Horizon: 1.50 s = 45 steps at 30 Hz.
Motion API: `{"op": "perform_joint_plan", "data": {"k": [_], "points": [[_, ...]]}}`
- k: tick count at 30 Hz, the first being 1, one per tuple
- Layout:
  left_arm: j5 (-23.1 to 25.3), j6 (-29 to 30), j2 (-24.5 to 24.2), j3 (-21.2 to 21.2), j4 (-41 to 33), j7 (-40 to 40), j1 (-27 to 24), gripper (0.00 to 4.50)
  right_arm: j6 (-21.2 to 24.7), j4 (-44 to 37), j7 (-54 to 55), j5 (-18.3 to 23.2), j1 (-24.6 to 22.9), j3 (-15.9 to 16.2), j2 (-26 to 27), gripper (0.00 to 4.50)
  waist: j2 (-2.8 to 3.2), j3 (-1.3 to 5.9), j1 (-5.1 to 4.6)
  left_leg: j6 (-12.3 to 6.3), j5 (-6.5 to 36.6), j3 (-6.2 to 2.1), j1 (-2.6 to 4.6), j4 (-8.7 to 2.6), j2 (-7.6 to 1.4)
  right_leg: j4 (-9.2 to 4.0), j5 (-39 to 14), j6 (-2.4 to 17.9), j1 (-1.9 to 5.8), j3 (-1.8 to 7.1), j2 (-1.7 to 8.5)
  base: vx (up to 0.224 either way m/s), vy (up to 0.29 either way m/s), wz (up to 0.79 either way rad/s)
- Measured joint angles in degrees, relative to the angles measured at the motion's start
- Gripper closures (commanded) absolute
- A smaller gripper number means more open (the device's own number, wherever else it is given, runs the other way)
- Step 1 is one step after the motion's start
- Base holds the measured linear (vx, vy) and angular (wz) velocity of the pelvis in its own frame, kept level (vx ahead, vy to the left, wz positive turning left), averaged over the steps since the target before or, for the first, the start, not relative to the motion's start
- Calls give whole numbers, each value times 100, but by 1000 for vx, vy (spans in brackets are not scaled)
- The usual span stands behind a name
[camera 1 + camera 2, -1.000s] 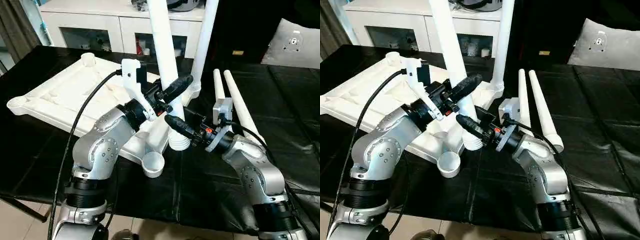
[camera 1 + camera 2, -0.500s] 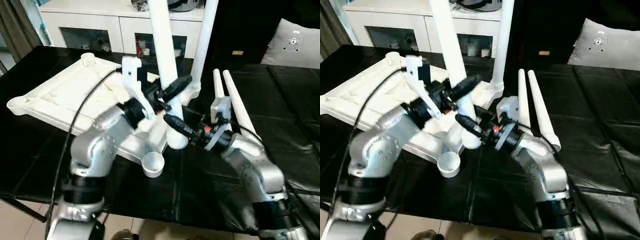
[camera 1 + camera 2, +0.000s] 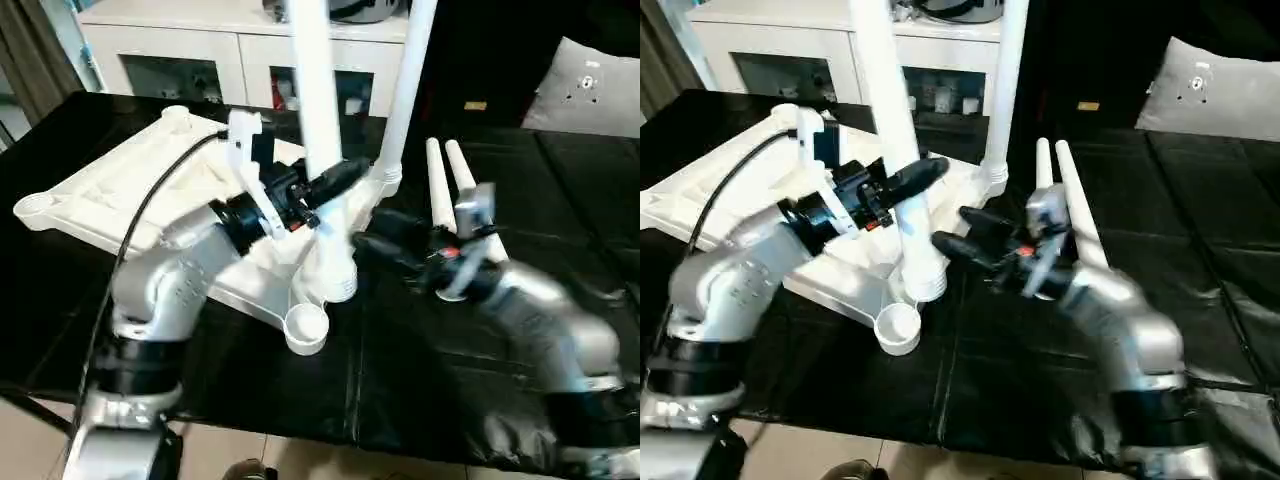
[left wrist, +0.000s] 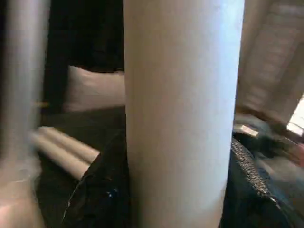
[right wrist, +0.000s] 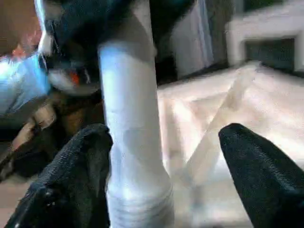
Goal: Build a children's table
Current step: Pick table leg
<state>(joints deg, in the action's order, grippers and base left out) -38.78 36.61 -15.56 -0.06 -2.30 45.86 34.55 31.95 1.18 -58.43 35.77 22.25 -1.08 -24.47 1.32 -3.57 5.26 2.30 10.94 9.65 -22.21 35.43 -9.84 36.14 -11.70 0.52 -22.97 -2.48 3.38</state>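
Left gripper (image 3: pixel 325 190) is clamping the near upright leg (image 3: pixel 312 90) partway up, one black finger showing across the front of it, the other hidden behind. Right gripper (image 3: pixel 958 232) is standing just to the right of that same leg, low down near its base, with its two fingers spread wide apart and nothing between them; in the right wrist view one finger (image 5: pixel 78 171) is sitting against the leg's side while the other is well clear of it. That leg is standing nearly upright with its ringed lower end (image 3: pixel 923 285) at the near right corner of the tabletop (image 3: pixel 120 185), which is lying upside down, ribs up, on the left half of the black work table (image 3: pixel 420 390). An empty round corner socket (image 3: pixel 306 328) is sticking out toward the near edge, just below the leg's foot. A second leg (image 3: pixel 408 80) is standing upright in the far right corner socket. Two more legs (image 3: pixel 1075 205) are lying side by side on the black cover to the right, running from far to near, behind the right arm. White cabinets (image 3: pixel 190 50) are lining the far wall, and a pale cushion (image 3: pixel 1210 85) is resting at the far right.
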Motion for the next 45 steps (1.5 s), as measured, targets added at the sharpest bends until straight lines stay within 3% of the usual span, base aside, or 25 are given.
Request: {"op": "perform_joint_plan", "data": {"k": [3,9,10,16,31,45], "points": [[-113,88,-165,-169,33,664,99,262,304,-72,-530,121,111,26,-382,20,0,0,2,1,0,0,6,0,-2,1,0,0,6,-3,0,0,0,0],[-258,203,-190,-545,-43,1338,292,262,502,-112,-1048,218,112,398,-468,20,1,1,-2,1,0,2,8,0,-2,3,3,5,7,-1,0,0,0,0],[-281,219,-189,-641,-65,1456,320,262,568,-112,-1123,257,126,448,-474,47,1,1,-4,1,-1,2,8,0,-2,3,4,6,6,-1,0,0,0,0],[-311,220,-129,-922,-154,1864,439,262,889,-257,-1531,445,279,734,-504,97,-4,1,4,-7,-8,3,9,0,-3,5,5,9,7,-2,0,0,0,0],[-285,167,-94,-984,-181,1995,439,262,1066,-257,-1843,509,376,914,-513,226,-23,1,11,-6,-10,3,8,2,-3,5,7,11,7,-2,0,0,0,0],[-151,119,-83,-990,-118,1876,439,262,1135,-273,-1772,499,304,847,-551,241,-23,2,50,-7,-11,3,8,2,-3,6,8,12,7,-2,0,0,0,0]]}}
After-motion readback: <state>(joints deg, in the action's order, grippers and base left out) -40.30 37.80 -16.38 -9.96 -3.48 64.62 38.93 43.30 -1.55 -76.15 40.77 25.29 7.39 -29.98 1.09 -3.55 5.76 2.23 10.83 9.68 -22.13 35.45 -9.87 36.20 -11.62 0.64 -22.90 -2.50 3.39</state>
